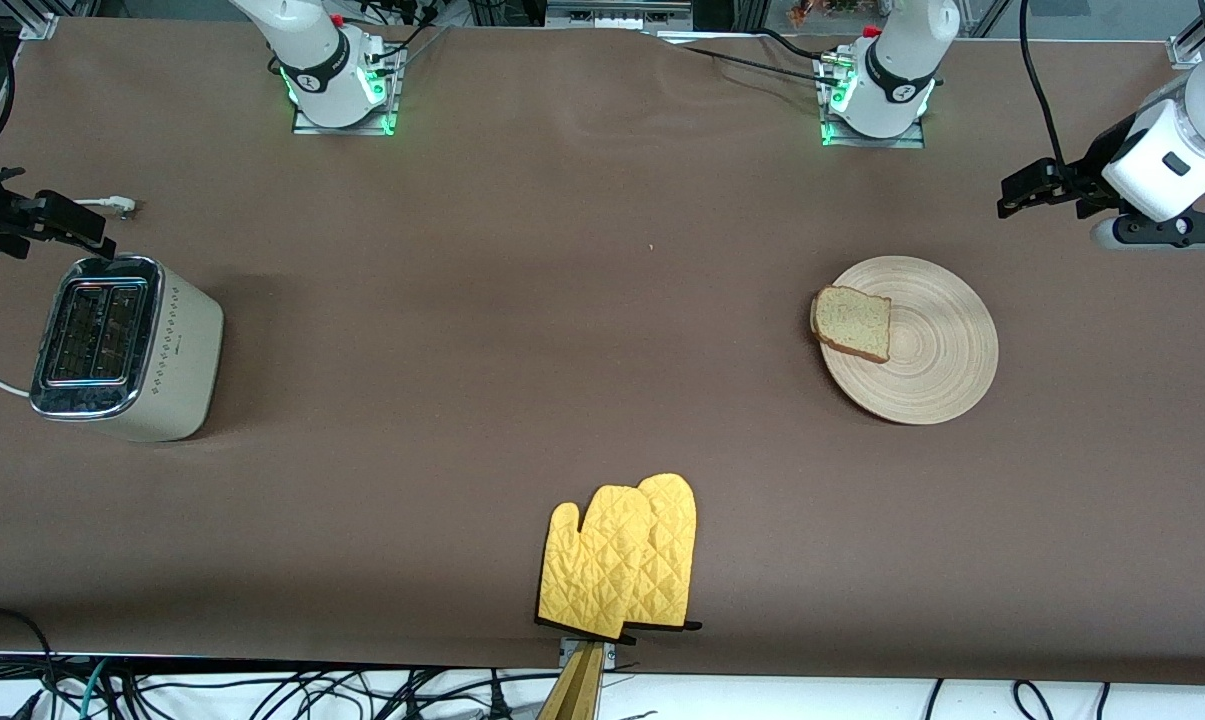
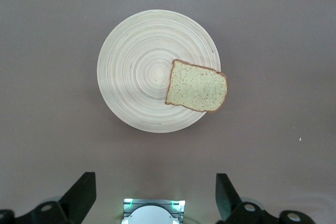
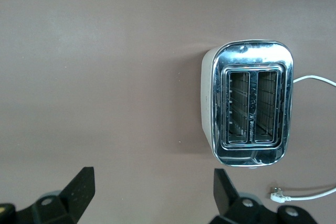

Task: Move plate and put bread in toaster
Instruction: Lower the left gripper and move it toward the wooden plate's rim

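The bread lies on the wooden plate, overhanging its rim. Both end effectors gape wide and empty: the left end effector above the tabletop near the plate, the right end effector near the toaster.

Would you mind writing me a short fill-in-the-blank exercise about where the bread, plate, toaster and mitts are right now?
1. The bread lies on the ____, overhanging its rim.
2. The toaster has ____ slots, both empty.
3. The pair of oven mitts is coloured ____.
4. The left gripper and the right gripper both have ____ jaws and hold nothing.

Missing words: plate; two; yellow; open
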You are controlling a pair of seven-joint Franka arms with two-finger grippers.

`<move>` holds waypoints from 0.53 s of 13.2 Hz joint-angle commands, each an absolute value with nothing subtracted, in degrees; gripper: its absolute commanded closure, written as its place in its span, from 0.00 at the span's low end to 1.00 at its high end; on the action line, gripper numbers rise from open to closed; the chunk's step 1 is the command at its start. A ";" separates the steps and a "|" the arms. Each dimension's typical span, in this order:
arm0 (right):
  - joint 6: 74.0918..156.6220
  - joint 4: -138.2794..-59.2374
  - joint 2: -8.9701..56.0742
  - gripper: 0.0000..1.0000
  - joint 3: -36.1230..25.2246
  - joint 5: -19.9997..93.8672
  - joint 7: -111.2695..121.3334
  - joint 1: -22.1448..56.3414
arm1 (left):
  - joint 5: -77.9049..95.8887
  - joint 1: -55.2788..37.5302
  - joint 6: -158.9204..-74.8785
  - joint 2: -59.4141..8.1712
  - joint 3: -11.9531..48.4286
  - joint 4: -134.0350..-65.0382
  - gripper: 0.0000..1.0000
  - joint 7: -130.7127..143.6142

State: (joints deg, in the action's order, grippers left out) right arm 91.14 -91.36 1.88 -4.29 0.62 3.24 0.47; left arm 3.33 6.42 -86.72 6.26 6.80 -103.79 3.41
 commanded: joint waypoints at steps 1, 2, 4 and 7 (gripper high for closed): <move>90.35 -90.09 2.20 0.00 -4.13 1.23 3.43 0.27 | 4.31 7.03 -86.66 7.03 7.21 -104.41 0.00 5.35; 90.53 -90.09 2.28 0.00 -4.22 1.32 3.43 0.26 | 4.31 7.03 -86.66 7.12 7.21 -104.41 0.00 5.36; 90.62 -90.09 2.29 0.00 -4.22 1.32 3.43 0.35 | 4.39 7.03 -86.92 6.94 7.12 -104.41 0.00 5.19; 90.26 -90.09 2.29 0.00 -4.22 1.32 3.43 0.26 | 4.39 7.12 -87.19 6.77 7.12 -104.41 0.00 4.83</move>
